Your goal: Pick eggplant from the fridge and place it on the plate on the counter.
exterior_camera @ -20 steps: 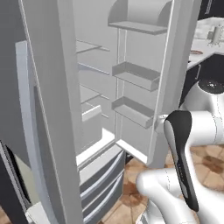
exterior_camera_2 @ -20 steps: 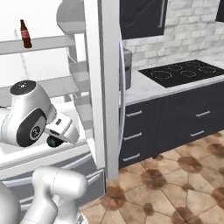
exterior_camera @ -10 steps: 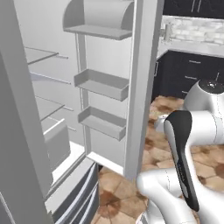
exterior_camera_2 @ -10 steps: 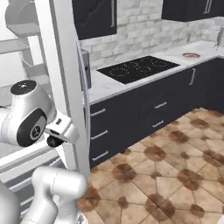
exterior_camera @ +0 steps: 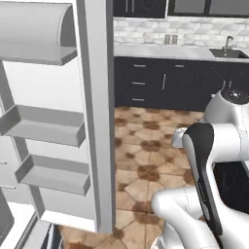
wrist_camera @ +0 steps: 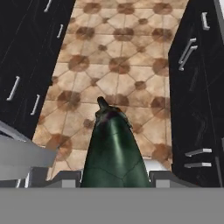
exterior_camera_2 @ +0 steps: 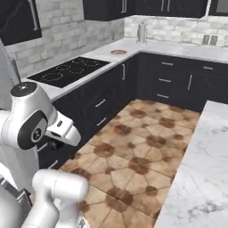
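**Fingers clamp the eggplant for the carry to the plate**

Fingers (wrist_camera: 114, 177) are clenched on the eggplant (wrist_camera: 113, 151), one dark tip on each side of its wide end, so the dark green body juts forward with its stem pointing away from the hand. That hold likely keeps it steady while the base travels. Below it, the hand view looks down on brown floor tiles (wrist_camera: 122, 57) between black cabinet fronts.

From the right base view comes the goal: the plate (exterior_camera_2: 118, 52) sits on the white bench (exterior_camera_2: 133, 46) beyond the black cooktop (exterior_camera_2: 67, 71), well apart from the arm. Over on the left base view stands the fridge (exterior_camera: 95, 112), its door shelves close by.
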Controlling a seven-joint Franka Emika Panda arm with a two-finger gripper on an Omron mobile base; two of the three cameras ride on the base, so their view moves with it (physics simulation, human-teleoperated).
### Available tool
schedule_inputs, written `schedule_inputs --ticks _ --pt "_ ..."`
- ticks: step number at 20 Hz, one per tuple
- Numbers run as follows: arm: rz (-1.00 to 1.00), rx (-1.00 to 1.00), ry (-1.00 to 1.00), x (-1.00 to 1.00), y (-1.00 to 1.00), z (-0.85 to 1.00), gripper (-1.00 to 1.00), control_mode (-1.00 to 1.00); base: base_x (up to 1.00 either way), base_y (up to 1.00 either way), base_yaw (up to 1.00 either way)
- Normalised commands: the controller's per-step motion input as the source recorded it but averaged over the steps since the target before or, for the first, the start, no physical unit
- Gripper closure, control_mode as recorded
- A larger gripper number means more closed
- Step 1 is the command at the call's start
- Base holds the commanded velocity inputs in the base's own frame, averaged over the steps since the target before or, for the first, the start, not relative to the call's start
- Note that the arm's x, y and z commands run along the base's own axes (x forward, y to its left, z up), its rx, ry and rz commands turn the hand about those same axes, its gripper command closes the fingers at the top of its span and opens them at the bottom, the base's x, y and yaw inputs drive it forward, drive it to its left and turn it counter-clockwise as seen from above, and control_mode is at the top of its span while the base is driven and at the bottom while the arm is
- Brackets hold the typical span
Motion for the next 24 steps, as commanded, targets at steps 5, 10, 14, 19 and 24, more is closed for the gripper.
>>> schedule_inputs --ticks 5,10,14,19,24 --pt "0.0 0.0 0.0 0.0 0.0 0.0 1.0 1.0 0.63 0.0 -0.31" --pt "0.0 0.0 0.0 0.0 0.0 0.0 1.0 1.0 0.83 -0.05 -0.08" --pt "0.0 0.0 0.0 0.0 0.0 0.0 1.0 1.0 0.95 -0.34 0.0" --pt "0.0 0.0 0.0 0.0 0.0 0.0 1.0 1.0 0.89 -0.1 0.01" --pt "0.0 0.0 0.0 0.0 0.0 0.0 1.0 1.0 0.96 0.0 0.06"
